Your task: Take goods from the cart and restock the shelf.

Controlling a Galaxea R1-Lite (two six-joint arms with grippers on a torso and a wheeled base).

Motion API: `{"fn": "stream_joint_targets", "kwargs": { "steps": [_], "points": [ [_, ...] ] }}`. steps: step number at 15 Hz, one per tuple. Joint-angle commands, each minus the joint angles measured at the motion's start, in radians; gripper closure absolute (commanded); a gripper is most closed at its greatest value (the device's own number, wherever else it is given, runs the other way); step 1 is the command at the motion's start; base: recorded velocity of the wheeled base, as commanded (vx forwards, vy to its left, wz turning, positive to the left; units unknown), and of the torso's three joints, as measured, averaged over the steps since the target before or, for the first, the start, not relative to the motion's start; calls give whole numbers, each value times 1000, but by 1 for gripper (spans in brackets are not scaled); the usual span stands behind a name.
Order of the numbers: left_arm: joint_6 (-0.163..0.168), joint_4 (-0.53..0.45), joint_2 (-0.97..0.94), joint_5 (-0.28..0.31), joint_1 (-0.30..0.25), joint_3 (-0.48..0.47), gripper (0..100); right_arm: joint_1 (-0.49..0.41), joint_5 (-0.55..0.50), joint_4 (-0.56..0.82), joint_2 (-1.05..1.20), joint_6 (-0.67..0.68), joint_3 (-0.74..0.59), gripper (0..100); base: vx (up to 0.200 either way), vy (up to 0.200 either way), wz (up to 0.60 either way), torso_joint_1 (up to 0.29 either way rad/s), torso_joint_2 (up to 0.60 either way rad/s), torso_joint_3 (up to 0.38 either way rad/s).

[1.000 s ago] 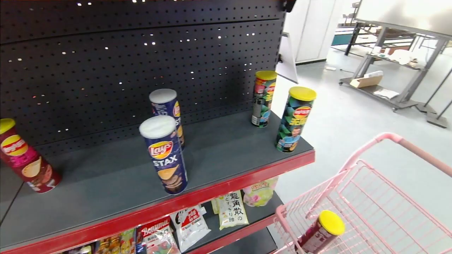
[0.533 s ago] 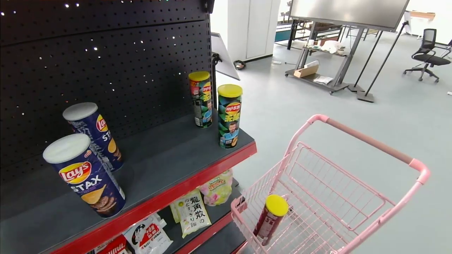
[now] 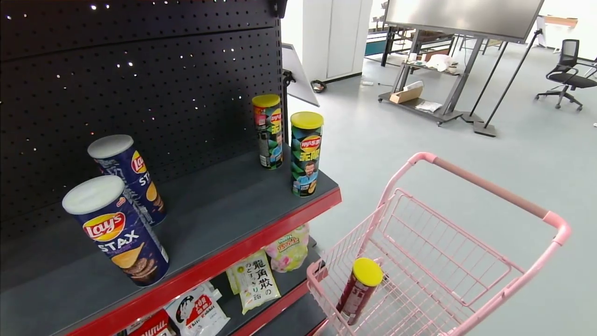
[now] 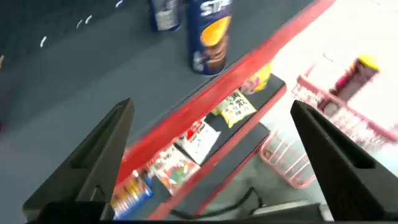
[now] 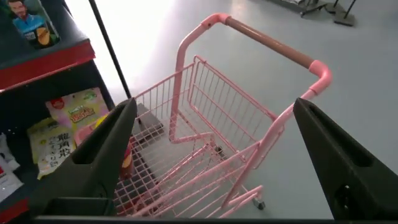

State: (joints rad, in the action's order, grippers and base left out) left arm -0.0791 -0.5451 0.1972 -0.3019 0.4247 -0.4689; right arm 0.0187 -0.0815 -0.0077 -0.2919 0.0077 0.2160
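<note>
A dark red chip can with a yellow lid (image 3: 357, 291) leans in the near left corner of the pink cart (image 3: 489, 186). The dark shelf board (image 3: 224, 205) with a red front edge carries two blue cans (image 3: 116, 228) on the left and two green cans (image 3: 305, 154) at its right end. My left gripper (image 4: 211, 106) hangs open above the shelf's red edge (image 4: 186, 118), with a blue can (image 4: 210, 34) beyond it and the cart's can (image 4: 353, 73) off to the side. My right gripper (image 5: 214, 102) is open over the cart (image 5: 267, 46), nothing between its fingers.
Snack bags (image 3: 254, 280) lie on the lower shelf under the red edge. A black pegboard (image 3: 140, 84) backs the shelf. Open grey floor lies right of the cart, with a metal rack (image 3: 419, 93) and an office chair (image 3: 566, 74) far behind.
The head view has swung to the right, so the cart shows fully and the shelf's left end has left the picture. The cans and cart themselves have not moved.
</note>
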Motion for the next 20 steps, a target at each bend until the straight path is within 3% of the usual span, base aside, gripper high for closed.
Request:
{"fn": "stream_joint_targets", "kwargs": {
  "steps": [1, 4, 8, 11, 14, 20],
  "points": [
    [-24, -30, -24, 0, -57, 1, 0, 106, 26, -325, -610, 114, 11, 0, 0, 0, 0, 0, 0, 0],
    [-22, -62, -27, 0, -57, 19, 0, 190, 80, -425, -937, 118, 40, 0, 0, 0, 0, 0, 0, 0],
    [-19, -62, -41, -6, -58, 41, 0, 259, 86, -439, -1132, 118, 149, 0, 0, 0, 0, 0, 0, 0],
    [-16, -59, -55, -6, -58, 72, 0, 288, 83, -440, -1172, 120, 141, 0, 0, 0, 0, -38, 90, 48],
    [13, -58, -70, -6, -58, 96, 0, 299, 83, -472, -1216, 121, 135, 0, 0, 0, 0, -141, 338, 196],
    [13, -56, -71, -8, -58, 90, 0, 376, 80, -537, -1276, 120, 125, 0, 0, 0, 0, -146, 345, 196]
  ]
}}
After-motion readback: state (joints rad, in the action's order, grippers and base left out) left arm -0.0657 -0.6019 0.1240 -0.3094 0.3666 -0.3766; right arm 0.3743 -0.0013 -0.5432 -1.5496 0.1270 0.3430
